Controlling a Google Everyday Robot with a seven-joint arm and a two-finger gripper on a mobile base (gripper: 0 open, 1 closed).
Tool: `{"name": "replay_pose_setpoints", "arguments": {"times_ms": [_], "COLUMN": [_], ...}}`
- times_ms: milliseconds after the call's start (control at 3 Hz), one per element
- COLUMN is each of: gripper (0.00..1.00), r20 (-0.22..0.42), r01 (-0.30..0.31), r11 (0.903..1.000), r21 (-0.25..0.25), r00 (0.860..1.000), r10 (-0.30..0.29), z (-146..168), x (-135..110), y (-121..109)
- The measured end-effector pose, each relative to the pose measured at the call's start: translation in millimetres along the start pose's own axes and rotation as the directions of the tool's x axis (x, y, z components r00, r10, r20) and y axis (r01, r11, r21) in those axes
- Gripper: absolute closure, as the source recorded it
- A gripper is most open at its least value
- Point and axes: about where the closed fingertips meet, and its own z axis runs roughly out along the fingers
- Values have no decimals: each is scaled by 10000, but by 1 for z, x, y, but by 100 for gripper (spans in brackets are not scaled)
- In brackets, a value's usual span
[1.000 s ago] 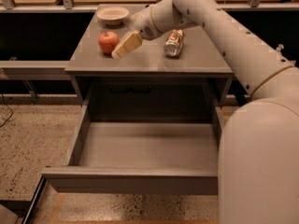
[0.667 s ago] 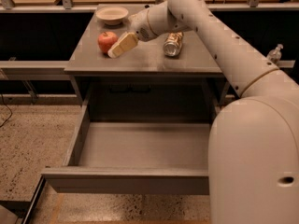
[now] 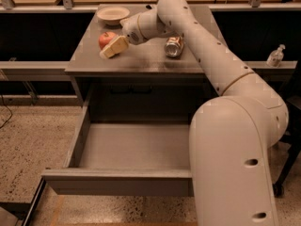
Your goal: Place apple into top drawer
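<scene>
Apple (image 3: 106, 37): sits on the grey cabinet top (image 3: 146, 64), toward 10 o'clock from the top's middle, outside the drawer.
Gripper (image 3: 113, 47): low over the cabinet top, at the apple's 4 o'clock side, its cream-coloured tip pressed close against the fruit; it is open, not gripping the apple.
Arm (image 3: 214, 55): reaches in from 4 o'clock, crossing the right half of the cabinet top.
Top drawer (image 3: 117, 181): pulled well out toward 6 o'clock below the cabinet top, its flat front panel nearest the camera, its inside showing bare grey floor.
Bowl (image 3: 113, 14): shallow and cream, at 12 o'clock from the apple, near the back edge.
Can (image 3: 174, 46): silvery, lying on its side at 3 o'clock from the gripper, partly behind the arm.
Pump bottle (image 3: 275, 56): on a ledge at 3 o'clock, well apart from the cabinet.
</scene>
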Motion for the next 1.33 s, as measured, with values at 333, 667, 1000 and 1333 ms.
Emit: {"name": "replay_pose_setpoints", "arguments": {"times_ms": [333, 667, 1000, 1333], "gripper": [0, 0, 17, 41], "r20": [74, 48, 125, 152], "r01": [-152, -221, -113, -144], "r11": [9998, 9993, 9984, 9978], "r21": [-149, -312, -554, -651], "r00": [9999, 9997, 9998, 9998], "r10": [153, 222, 120, 154], "z": [15, 28, 36, 39], "x": [4, 5, 3, 6], "y": [-2, -4, -1, 0]}}
